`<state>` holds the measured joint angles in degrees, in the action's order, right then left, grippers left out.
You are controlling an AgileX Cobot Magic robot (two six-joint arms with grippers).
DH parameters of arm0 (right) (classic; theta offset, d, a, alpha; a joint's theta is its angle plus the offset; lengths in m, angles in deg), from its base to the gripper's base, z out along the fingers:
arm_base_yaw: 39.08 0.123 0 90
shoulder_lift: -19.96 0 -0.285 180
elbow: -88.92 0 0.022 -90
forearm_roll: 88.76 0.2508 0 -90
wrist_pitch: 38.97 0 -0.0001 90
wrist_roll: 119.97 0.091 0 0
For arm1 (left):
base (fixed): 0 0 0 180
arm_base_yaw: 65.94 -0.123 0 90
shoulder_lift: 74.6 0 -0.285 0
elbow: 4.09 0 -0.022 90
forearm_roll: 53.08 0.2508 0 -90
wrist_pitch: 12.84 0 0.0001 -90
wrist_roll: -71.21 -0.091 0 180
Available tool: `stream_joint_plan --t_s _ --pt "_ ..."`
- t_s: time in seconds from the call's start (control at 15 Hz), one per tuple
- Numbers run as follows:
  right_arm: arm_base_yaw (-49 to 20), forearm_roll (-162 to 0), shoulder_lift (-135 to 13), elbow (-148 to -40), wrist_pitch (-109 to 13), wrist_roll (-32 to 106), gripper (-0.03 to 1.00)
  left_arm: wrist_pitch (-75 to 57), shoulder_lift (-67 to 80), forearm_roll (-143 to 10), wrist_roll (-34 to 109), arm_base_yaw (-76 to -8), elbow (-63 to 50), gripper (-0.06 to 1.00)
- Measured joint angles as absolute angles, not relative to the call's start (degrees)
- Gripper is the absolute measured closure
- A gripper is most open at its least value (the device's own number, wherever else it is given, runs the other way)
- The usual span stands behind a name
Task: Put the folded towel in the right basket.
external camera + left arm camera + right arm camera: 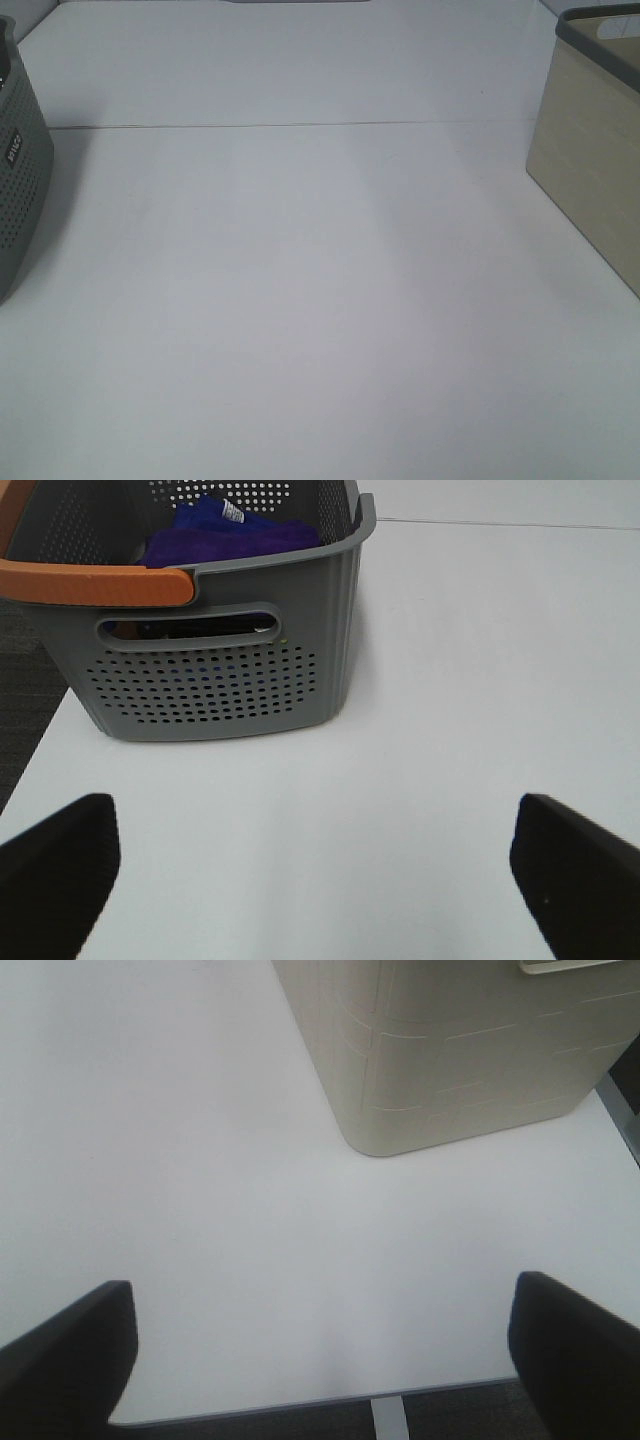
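A folded purple-blue towel (235, 532) lies inside the grey perforated basket (220, 680) with an orange handle; this basket stands at the left edge of the high view (20, 190). The beige right basket (590, 190) stands at the right edge and shows in the right wrist view (450, 1050). My left gripper (320, 880) is open and empty, apart from the grey basket, over the table. My right gripper (320, 1360) is open and empty, apart from the beige basket. Neither gripper shows in the high view.
The white table (300, 300) has a thin seam (280, 126) running across its far part. Its near edge shows in the right wrist view (330, 1400), and its side edge with dark floor shows beside the grey basket (30, 710).
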<state>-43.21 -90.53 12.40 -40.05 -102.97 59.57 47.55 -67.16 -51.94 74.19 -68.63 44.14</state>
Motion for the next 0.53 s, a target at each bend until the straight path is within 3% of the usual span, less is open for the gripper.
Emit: stream_joint_plan --t_s 0.53 --pt "-43.2 -89.6 12.4 -40.0 -102.9 60.0 0.01 47.5 -67.2 -51.9 74.2 -68.6 44.1 -0.05"
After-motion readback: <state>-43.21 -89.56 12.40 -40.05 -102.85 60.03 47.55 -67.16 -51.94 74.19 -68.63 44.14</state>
